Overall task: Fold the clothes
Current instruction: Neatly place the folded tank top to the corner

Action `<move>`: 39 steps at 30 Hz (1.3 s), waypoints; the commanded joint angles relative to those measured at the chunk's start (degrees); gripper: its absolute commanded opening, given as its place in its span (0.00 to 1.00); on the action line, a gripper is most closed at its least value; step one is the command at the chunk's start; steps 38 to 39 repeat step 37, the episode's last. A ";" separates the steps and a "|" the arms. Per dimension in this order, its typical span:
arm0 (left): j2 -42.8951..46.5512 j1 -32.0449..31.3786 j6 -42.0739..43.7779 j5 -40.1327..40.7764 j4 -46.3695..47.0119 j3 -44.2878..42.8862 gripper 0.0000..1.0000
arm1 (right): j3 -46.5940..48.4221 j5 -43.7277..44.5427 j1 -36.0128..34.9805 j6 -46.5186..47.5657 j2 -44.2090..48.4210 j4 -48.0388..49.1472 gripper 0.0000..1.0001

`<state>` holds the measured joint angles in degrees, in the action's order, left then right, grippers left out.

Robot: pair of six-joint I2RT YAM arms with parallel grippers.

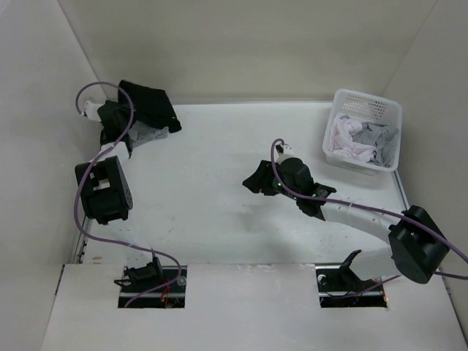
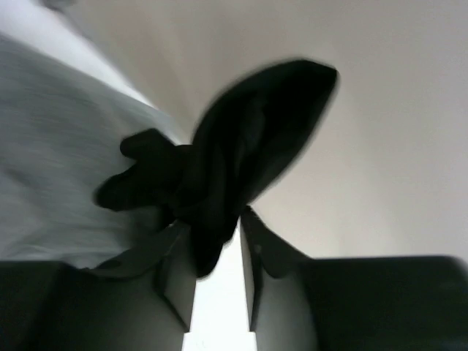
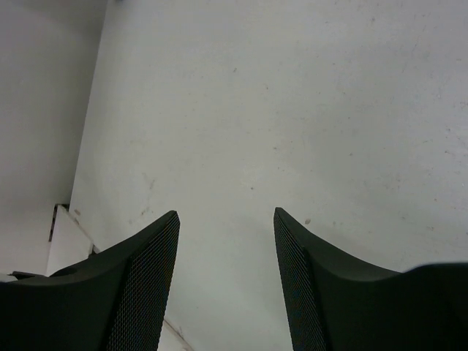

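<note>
Overhead view of a matte white table (image 1: 205, 219) walled in by plain pale panels, with two black robot arms trailing purple cables.

The left arm reaches to the far left corner, where a black garment (image 1: 152, 102) lies as a flat, straight-edged folded panel against the wall. A light grey garment (image 1: 148, 136) is bunched just beside it on the near side. In the blurred wrist view the left gripper (image 2: 213, 241) points at these clothes. Its jaws stand partly apart with a bright strip between them, and a drooping lobe of the black cloth hangs down into that gap. Whether the cloth is pinched or merely hanging there cannot be told. The grey fabric fills the left of that view, fine-knit and smooth.

The right arm stretches to the middle of the table. The right gripper (image 3: 225, 216) is spread wide over bare, faintly speckled tabletop and grasps nothing. Its curved fingers (image 3: 150, 270) carry a fine mesh-like texture.

At the far right stands a white plastic lattice basket (image 1: 365, 97), rectangular with rounded corners. It holds more rumpled clothes: white and pale pink pieces (image 1: 342, 139) on the left, grey ones (image 1: 380, 137) on the right.
</note>
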<state>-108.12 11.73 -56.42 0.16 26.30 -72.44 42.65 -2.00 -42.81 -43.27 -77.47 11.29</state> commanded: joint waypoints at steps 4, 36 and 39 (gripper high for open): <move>-1.93 4.75 -4.92 0.98 -0.56 3.43 0.49 | 1.29 -0.81 -0.13 1.08 0.13 0.75 0.60; 15.14 -54.39 8.00 7.57 5.42 30.79 0.68 | -9.61 24.67 0.23 2.39 24.65 -12.25 1.00; 14.34 -54.74 7.65 6.96 6.12 30.70 0.69 | -9.26 25.28 0.23 2.57 25.17 -12.60 1.00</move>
